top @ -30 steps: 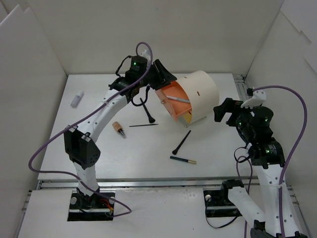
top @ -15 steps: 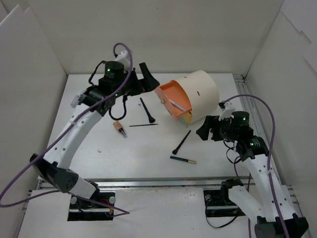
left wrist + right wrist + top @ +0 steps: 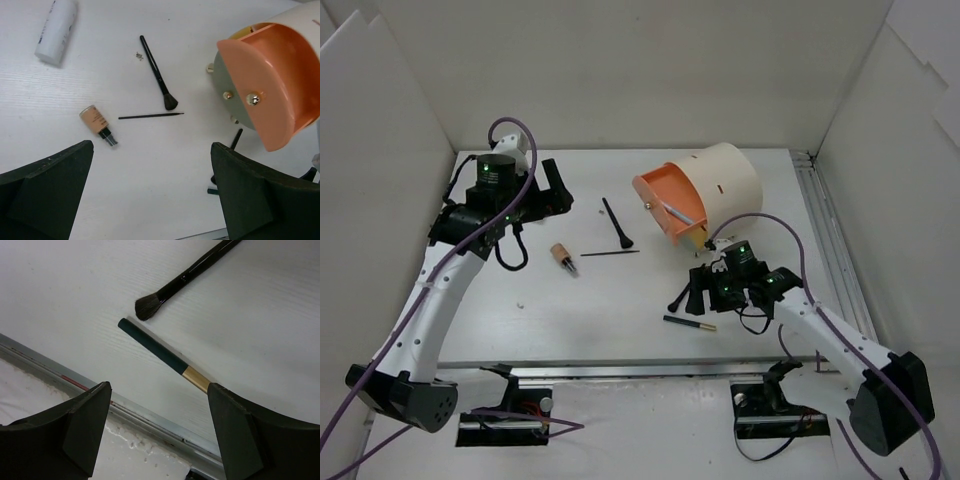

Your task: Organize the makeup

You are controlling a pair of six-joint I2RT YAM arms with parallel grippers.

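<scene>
My left gripper (image 3: 563,192) (image 3: 152,200) hangs open and empty high above the table's left half. Below it lie a white tube (image 3: 56,31), a black brush (image 3: 157,75) (image 3: 616,222), a thin black stick (image 3: 150,116) (image 3: 610,252) and a stubby tan bottle (image 3: 97,125) (image 3: 562,258). My right gripper (image 3: 692,300) (image 3: 157,435) is open, low over the table's front edge. Just beyond its fingers are the dark gold-ended pencil (image 3: 165,356) (image 3: 690,322) and a second black brush (image 3: 190,275) (image 3: 686,288). A pale slim pen (image 3: 675,210) lies in the orange drawer (image 3: 658,195).
The big cream cylinder (image 3: 725,185) lies on its side at the back right, its orange drawer (image 3: 272,90) swung out to the left. A metal rail (image 3: 150,415) runs along the table's front edge under my right gripper. White walls close in three sides.
My left gripper opened and swung left, away from the orange drawer. My right arm dropped forward and left to the pencil and brush, its jaws narrowing a little.
</scene>
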